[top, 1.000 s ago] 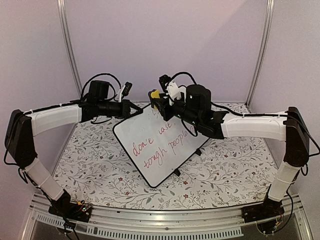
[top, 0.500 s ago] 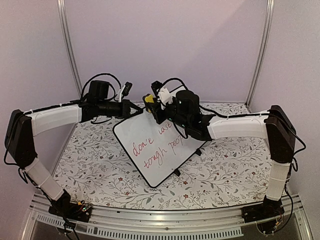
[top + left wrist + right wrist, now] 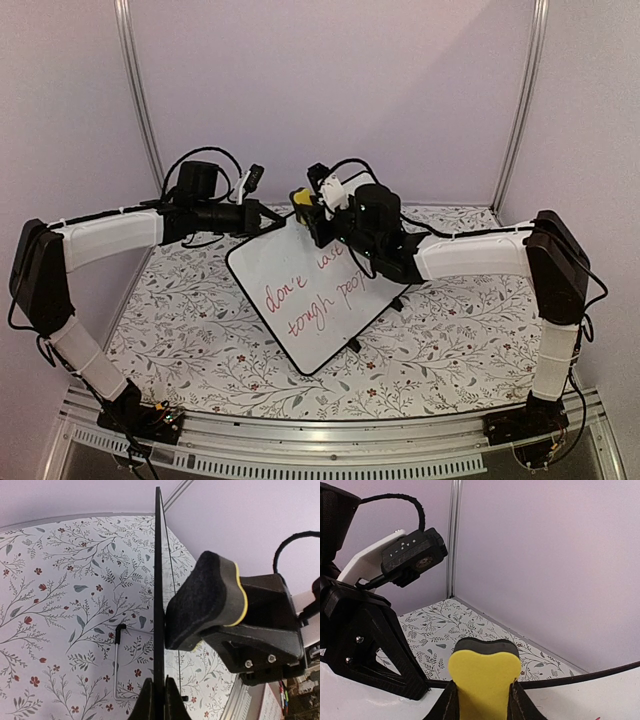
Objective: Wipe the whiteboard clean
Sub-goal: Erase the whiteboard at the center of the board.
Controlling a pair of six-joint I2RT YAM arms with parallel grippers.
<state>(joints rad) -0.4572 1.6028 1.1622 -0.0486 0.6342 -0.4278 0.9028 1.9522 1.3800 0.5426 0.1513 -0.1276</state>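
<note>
— Whiteboard (image 3: 318, 300): propped aslant on table (image 3: 450, 330). Probably light, rigid, slick-faced; hold by the frame edge.
— Agreed. Left gripper (image 3: 268, 218) pinched shut on upper edge; right gripper (image 3: 312, 212) clamped on eraser (image 3: 302, 197), beside the face.

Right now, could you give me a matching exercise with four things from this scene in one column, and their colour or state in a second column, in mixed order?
Column 1
1. left gripper
2. right gripper
3. eraser
4. handwriting

Column 2
A. red, on the face of the whiteboard
B. shut on the eraser
C. yellow, with a dark felt pad
D. shut on the whiteboard's edge

Pairs: 1-D, 2-B, 3-C, 4-A
</note>
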